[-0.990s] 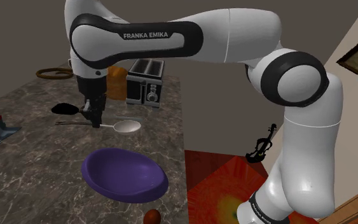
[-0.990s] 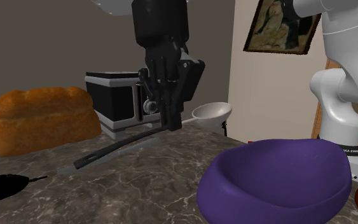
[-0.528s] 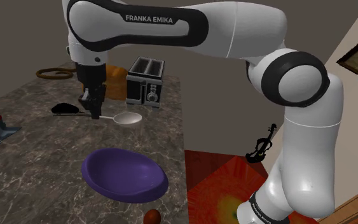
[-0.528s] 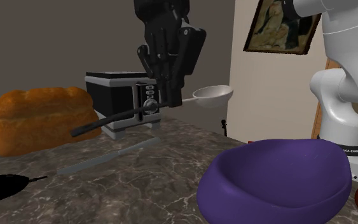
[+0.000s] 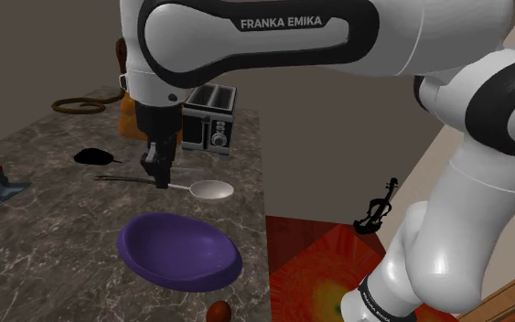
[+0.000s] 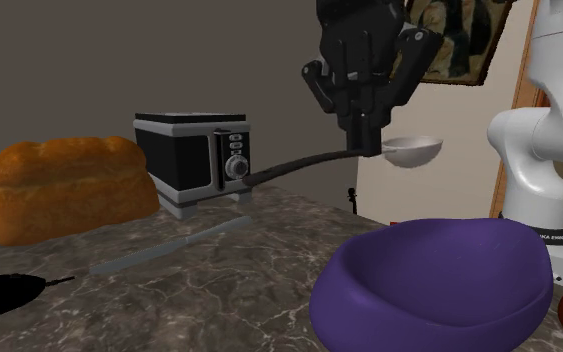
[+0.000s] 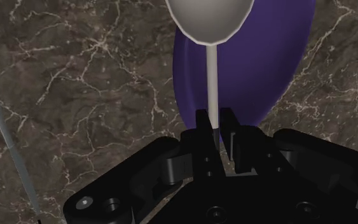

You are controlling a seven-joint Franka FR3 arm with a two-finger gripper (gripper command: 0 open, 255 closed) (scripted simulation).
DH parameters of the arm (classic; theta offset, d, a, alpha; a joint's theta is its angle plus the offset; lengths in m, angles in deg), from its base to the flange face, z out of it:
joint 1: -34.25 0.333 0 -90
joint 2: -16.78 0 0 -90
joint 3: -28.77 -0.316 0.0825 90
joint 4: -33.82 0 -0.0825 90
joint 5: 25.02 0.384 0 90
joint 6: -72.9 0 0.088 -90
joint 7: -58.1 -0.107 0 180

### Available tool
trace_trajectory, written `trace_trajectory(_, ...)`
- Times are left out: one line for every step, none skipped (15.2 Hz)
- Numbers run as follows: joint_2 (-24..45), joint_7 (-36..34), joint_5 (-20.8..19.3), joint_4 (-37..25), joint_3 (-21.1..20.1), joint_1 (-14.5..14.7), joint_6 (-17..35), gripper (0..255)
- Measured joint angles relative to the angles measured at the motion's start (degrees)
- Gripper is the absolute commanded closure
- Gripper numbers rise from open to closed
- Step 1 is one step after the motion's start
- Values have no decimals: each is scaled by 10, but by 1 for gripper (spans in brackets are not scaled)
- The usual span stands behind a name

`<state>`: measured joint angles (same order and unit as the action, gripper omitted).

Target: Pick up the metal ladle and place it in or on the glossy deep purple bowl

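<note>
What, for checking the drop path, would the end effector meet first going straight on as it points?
Probably the purple bowl, near its rim, just beyond the end effector holding the ladle; depth unclear, maybe the countertop beside it.

Arm reaches out (forearm nearly level); gripper [image 5: 161,181] points down, clamped on the ladle [image 5: 212,190] handle.
</note>
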<state>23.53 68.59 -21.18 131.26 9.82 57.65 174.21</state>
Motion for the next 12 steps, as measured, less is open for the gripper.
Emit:
trace_trajectory(-22, 1, 7, 28, -1, -1, 7, 255)
trace_trajectory(-47, 2, 16, 56, -2, -1, 11, 255)
trace_trajectory(-64, -1, 22, 73, -5, 1, 12, 255)
trace_trajectory(-94, -3, 33, 108, -8, 4, 20, 255)
trace_trajectory(-107, -3, 37, 122, -8, 5, 21, 255)
trace_trajectory(-112, -3, 39, 132, -9, 6, 27, 255)
trace_trajectory(-115, -3, 40, 140, -9, 6, 32, 255)
trace_trajectory(-115, -2, 41, 147, -10, 7, 38, 255)
trace_trajectory(-116, -1, 41, 155, -9, 6, 46, 255)
trace_trajectory(-114, 0, 41, 161, -10, 6, 53, 255)
trace_trajectory(-112, -1, 40, 165, -10, 7, 60, 255)
trace_trajectory(-113, -1, 41, 174, -11, 7, 68, 255)
